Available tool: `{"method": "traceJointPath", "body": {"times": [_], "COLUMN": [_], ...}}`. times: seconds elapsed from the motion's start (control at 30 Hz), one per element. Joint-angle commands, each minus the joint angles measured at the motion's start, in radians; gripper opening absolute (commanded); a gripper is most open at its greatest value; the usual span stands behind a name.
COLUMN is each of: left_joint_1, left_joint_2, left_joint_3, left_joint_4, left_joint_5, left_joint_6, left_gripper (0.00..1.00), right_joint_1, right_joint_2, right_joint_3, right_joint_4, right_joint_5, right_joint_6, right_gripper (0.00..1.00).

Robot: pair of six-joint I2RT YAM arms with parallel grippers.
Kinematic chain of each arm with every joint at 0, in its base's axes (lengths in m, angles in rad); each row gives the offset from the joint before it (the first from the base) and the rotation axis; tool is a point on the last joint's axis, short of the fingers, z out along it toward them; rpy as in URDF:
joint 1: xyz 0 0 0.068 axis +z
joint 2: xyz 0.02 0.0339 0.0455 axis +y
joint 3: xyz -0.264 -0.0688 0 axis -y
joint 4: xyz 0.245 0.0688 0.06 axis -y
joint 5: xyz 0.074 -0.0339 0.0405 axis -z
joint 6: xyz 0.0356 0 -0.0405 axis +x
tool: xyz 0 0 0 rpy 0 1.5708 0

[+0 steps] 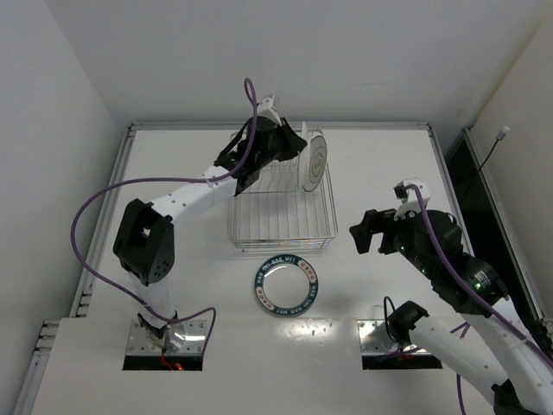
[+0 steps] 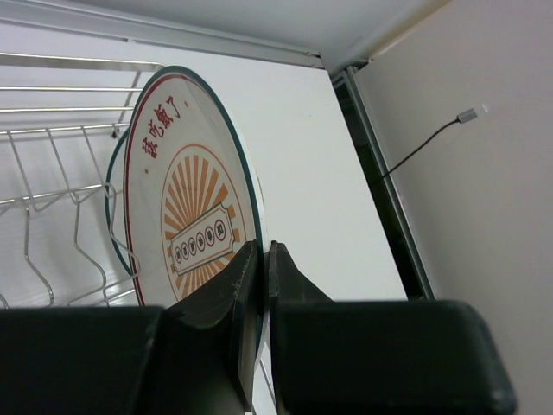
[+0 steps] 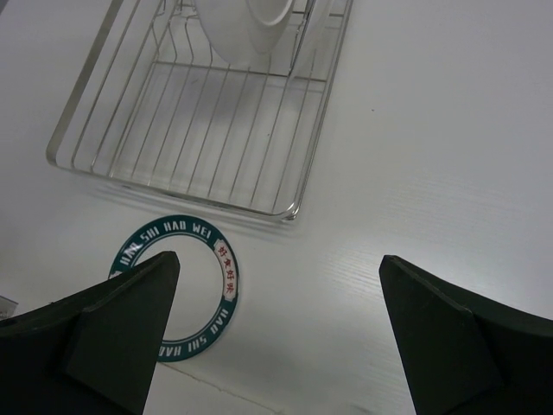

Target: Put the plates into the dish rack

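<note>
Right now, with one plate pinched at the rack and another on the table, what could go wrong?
The left hand pinches the orange plate by its edge only; let go before it sits between the rack wires, it may tip. The teal-rimmed plate lies flat on the table close to the rack; the open right hand may just push it into the wires.

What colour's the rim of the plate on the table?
Dark teal rim, white lettering; clearest in right wrist view.
</note>
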Motion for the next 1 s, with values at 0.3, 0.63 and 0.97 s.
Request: {"method": "traceJointPath", "body": {"times": [0.3,0.63,0.97], "left_joint_1": [-0.016,-0.082,-0.128], "left_joint_2": [0.130,0.169,-0.217], "left_joint_3": [0.137,0.467,0.133], "left_joint_4": [-0.142,-0.406,-0.489], "left_joint_5": [-0.056,-0.054,-0.304], "left_joint_6": [-0.026,0.127,0.388], "left_gripper": [0.00,1.00,1.00], "right_joint_1": [-0.003,-0.003,-0.003], "right_joint_2": [0.016,0.017,-0.246], "right_joint_3": [-0.004,-0.099,-0.928], "right_joint_4": [0.022,0.012,0.608], "right_joint_5": [-0.056,-0.115,-0.528], "right_joint_6": [0.011,0.233,1.097], "right_gripper": [0.99,0.99,0.99]}}
